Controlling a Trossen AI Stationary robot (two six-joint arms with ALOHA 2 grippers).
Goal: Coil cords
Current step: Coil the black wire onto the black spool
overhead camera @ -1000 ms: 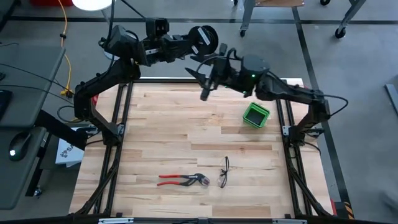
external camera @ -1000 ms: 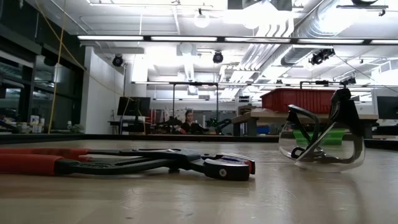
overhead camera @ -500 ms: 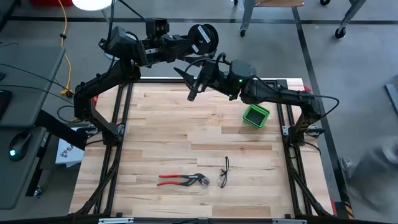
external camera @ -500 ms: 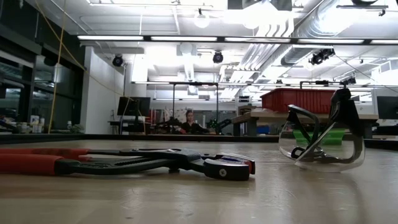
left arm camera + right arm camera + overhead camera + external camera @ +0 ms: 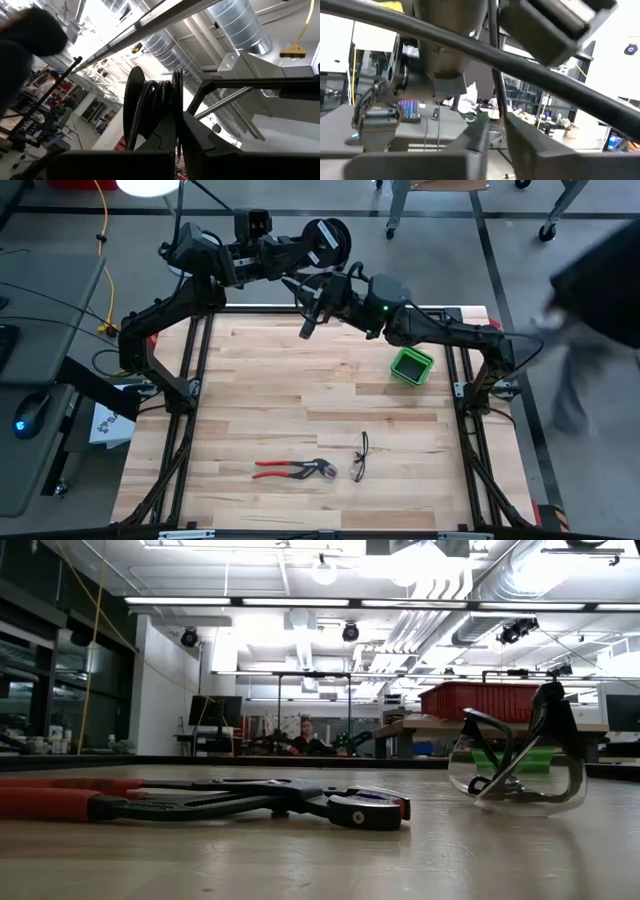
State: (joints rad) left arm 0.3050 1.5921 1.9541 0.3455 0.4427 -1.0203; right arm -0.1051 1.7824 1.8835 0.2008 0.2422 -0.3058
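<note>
Room: grey workshop floor around a pale wooden counter, which fills the middle of the high view.
Arms: both reach toward the top centre of the frame, above the counter's far edge.
Reel: black disc wound with the cord, held up at upper centre by the left gripper, clamped tight on it.
Right gripper: just below and left of the reel, fingers narrowed around a thin strand in its wrist view; nearer arm for guiding the cord, I judge.
Cord axis: strand runs downward from reel to right gripper.
</note>
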